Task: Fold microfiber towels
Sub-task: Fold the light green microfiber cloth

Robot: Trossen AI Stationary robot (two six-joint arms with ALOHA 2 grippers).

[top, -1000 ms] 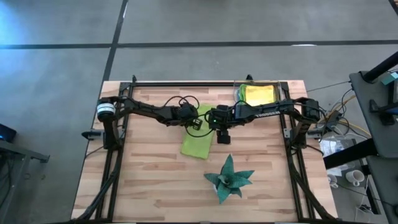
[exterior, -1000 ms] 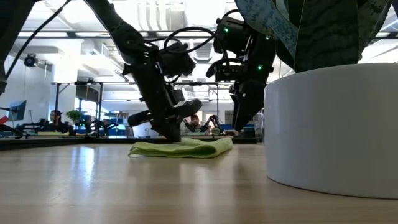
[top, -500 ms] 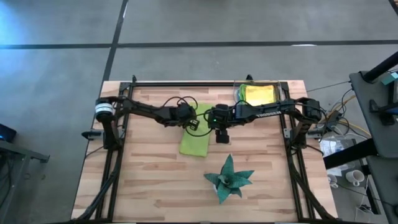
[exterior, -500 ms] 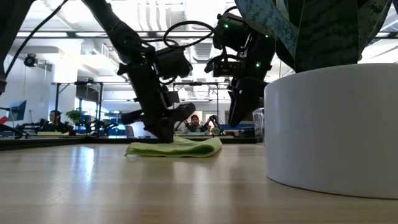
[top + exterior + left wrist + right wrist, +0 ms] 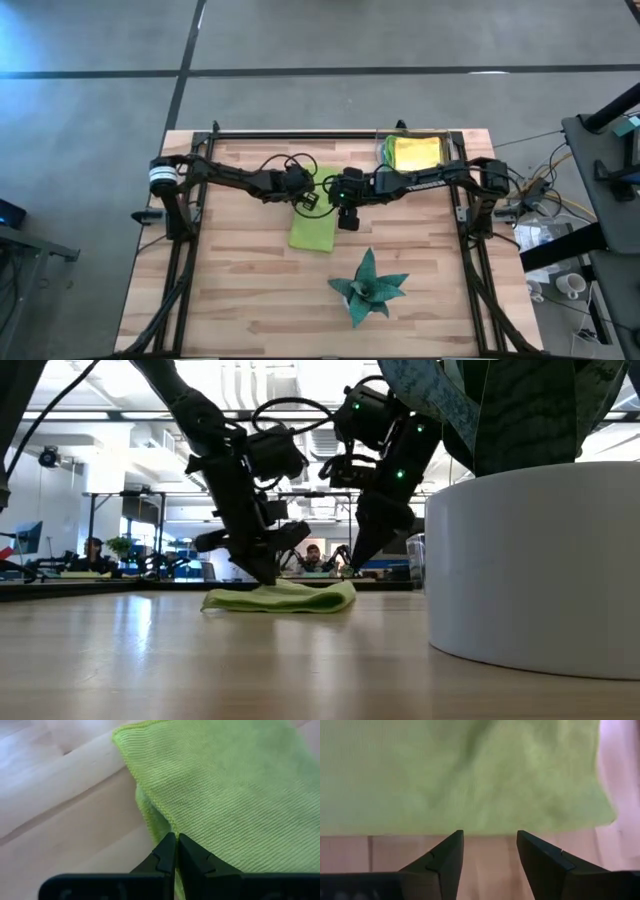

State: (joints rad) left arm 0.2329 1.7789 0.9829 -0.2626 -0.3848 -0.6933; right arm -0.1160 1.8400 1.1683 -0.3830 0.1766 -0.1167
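Narrowing right gripper [image 5: 352, 565] nearer towel [image 5: 280, 598]

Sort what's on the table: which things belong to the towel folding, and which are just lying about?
Job:
- green towel, mid-table
- left gripper, shut on its edge
- right gripper, open, at its other side
- yellow towel on the stack, far right corner

Lying about:
- teal star-shaped object
- white tub
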